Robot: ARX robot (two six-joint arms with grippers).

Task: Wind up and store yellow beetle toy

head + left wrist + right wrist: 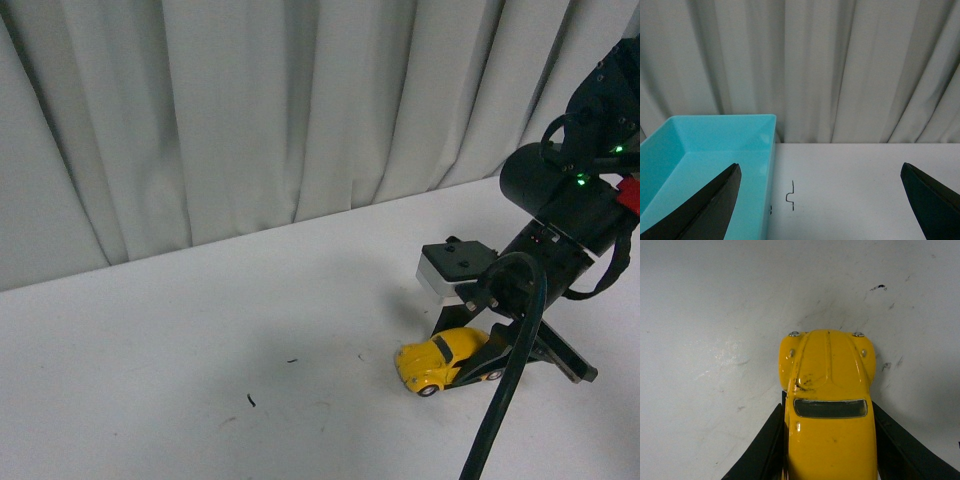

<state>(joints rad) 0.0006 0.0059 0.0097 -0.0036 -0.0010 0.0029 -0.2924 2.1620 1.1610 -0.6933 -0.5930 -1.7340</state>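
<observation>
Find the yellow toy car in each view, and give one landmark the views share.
Front view: yellow toy car low and right of centre on the white table, in the right pincer.
Left wrist view: not in it; only a turquoise bin, table and curtain.
Right wrist view: lower centre, filling much of the picture, black fingers touching both sides.
Shared landmark: the white table, in all three views.

The white table (150, 370) (dark-specked) bears the yellow beetle toy (440, 358) and a turquoise bin (715, 135).
</observation>
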